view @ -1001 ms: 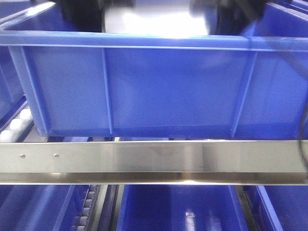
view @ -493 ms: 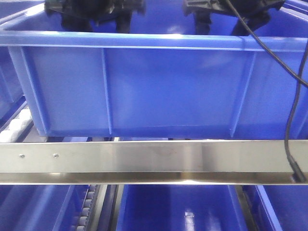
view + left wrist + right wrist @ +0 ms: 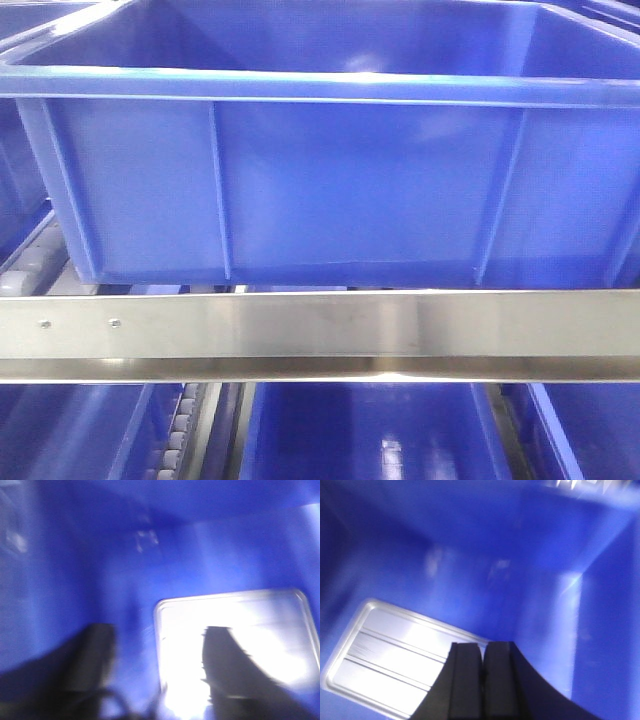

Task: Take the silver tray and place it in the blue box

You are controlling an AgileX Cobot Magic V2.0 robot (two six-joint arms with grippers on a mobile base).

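Your right gripper (image 3: 482, 680) has its fingers pressed together, empty. Your left gripper (image 3: 155, 680) shows fingers spread apart; view blurred.

Bright even light, front view sharp, left wrist view heavily motion-blurred, glare blowing out the silver tray (image 3: 235, 650), soft sheen streaking the blue box (image 3: 330, 180) walls

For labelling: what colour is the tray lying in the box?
Shiny silver, with long ridges along its floor; the silver tray shows best in the right wrist view, on the blue box floor.

Motion blur is smearing the left wrist view; the silver tray (image 3: 235, 650) is running off its lower edge, while the blue box (image 3: 320, 180) wall is hiding it frontally.
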